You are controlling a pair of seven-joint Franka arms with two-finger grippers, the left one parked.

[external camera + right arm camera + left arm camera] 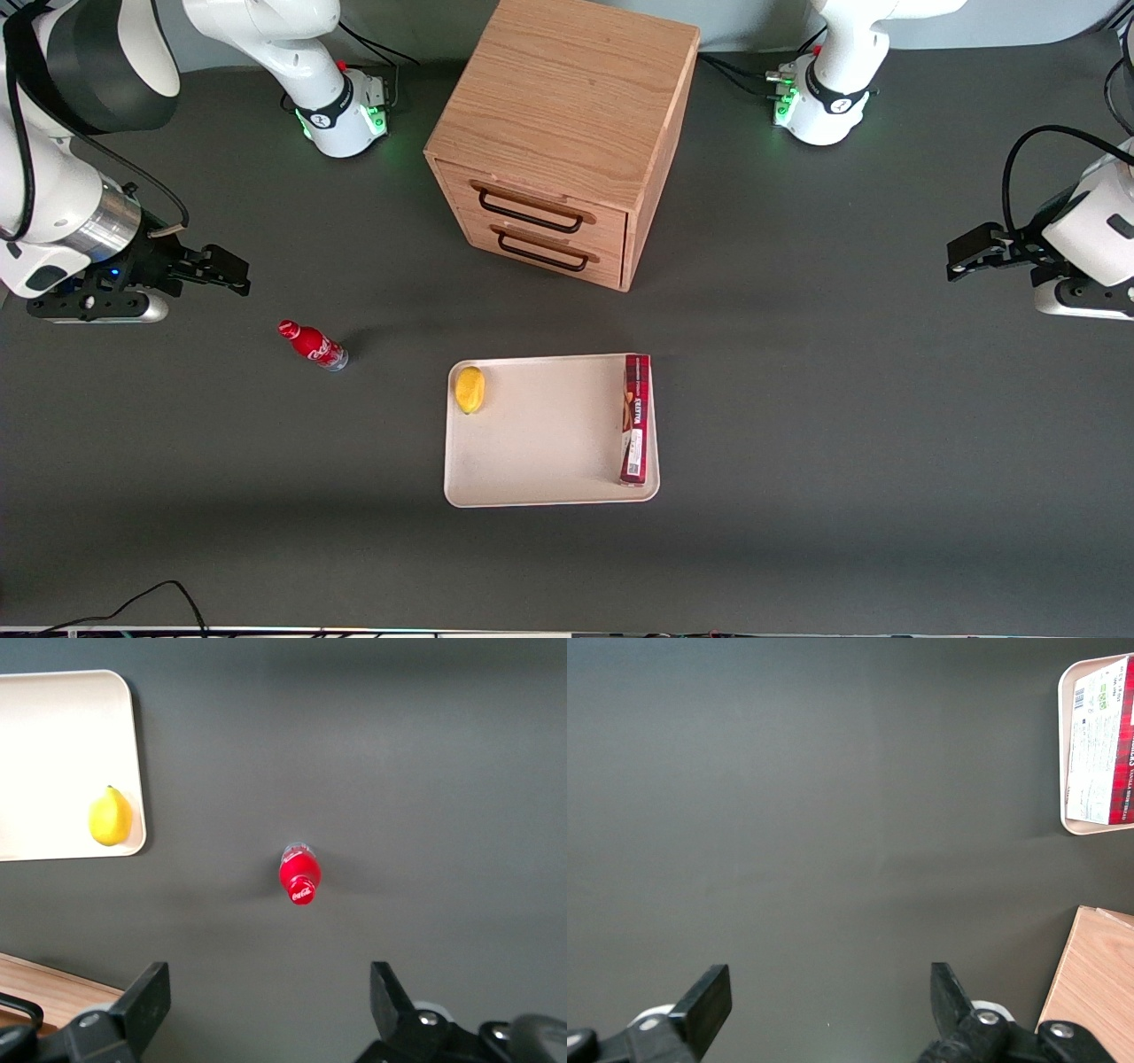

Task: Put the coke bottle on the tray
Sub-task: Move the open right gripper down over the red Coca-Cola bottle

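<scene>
The coke bottle (313,345) (299,873), small and red with white lettering, stands on the dark table, apart from the tray. The cream-white tray (540,434) (53,762) lies nearer the front camera than the wooden drawer cabinet. My right gripper (217,268) (270,1005) hovers above the table at the working arm's end, a little farther from the front camera than the bottle. Its fingers are open with nothing between them.
A yellow lemon (469,389) (110,816) and a long red box (636,418) (1100,744) rest on the tray. A wooden two-drawer cabinet (558,133) stands at the table's back. Cables run near the arm bases.
</scene>
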